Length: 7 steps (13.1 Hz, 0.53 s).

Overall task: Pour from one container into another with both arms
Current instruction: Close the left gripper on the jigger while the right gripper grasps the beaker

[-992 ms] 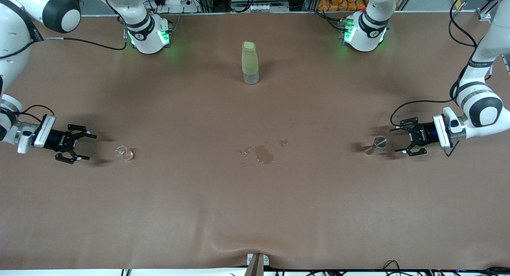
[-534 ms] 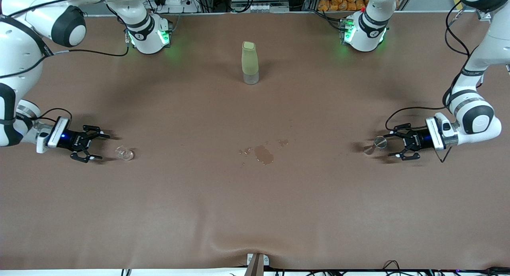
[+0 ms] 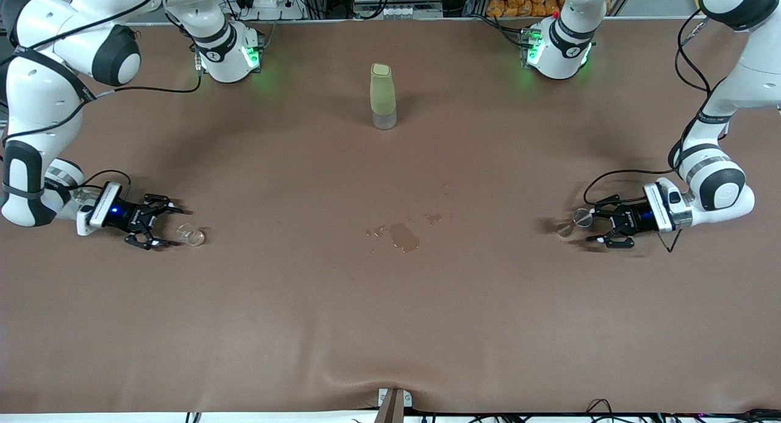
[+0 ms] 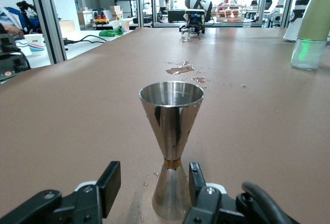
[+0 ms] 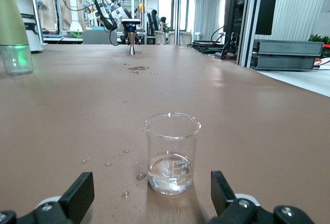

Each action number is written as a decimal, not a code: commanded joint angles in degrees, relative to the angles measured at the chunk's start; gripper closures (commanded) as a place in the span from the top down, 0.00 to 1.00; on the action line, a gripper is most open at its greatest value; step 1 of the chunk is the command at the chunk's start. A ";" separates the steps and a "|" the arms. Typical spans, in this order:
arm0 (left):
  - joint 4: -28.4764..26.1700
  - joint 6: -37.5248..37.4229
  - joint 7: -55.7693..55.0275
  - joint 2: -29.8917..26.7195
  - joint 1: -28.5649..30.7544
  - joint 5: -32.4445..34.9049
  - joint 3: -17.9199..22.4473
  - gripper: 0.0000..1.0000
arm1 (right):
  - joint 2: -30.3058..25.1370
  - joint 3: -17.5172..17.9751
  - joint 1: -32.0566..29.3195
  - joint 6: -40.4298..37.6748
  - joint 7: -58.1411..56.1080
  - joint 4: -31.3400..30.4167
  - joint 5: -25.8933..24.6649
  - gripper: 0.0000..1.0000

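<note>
A steel jigger (image 3: 573, 223) stands upright toward the left arm's end of the table. My left gripper (image 3: 590, 226) is low at the table with its fingertips just short of the jigger. Neither finger (image 4: 198, 180) touches the jigger, and the gripper is open. A small glass beaker (image 3: 190, 234) holding a little clear liquid (image 5: 170, 175) stands toward the right arm's end. My right gripper (image 3: 168, 227) is low and wide open, its fingertips just short of the beaker.
A tall pale green bottle (image 3: 382, 96) with a clear base stands mid-table, farther from the front camera. A spill of liquid (image 3: 404, 235) lies between the jigger and the beaker. The brown cloth has a fold (image 3: 390, 374) at the near edge.
Both arms have slid toward the middle of the table. The left gripper has come closer to the jigger and its jaws have narrowed. The right gripper has drawn closer to the beaker, still wide open.
</note>
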 commanded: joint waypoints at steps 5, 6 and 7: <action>1.43 -1.64 1.42 1.48 -0.98 -1.30 -0.13 0.52 | 1.62 2.97 -0.54 -0.56 -12.38 -3.07 7.75 1.00; 1.34 -1.73 1.42 1.48 -0.98 -1.30 -0.13 0.50 | 1.62 3.41 -0.54 -0.38 -12.38 -3.07 8.01 1.00; 1.34 -1.73 1.42 1.48 -0.98 -1.30 -0.13 0.50 | 1.62 3.85 -0.36 -0.21 -12.38 -3.16 8.10 1.00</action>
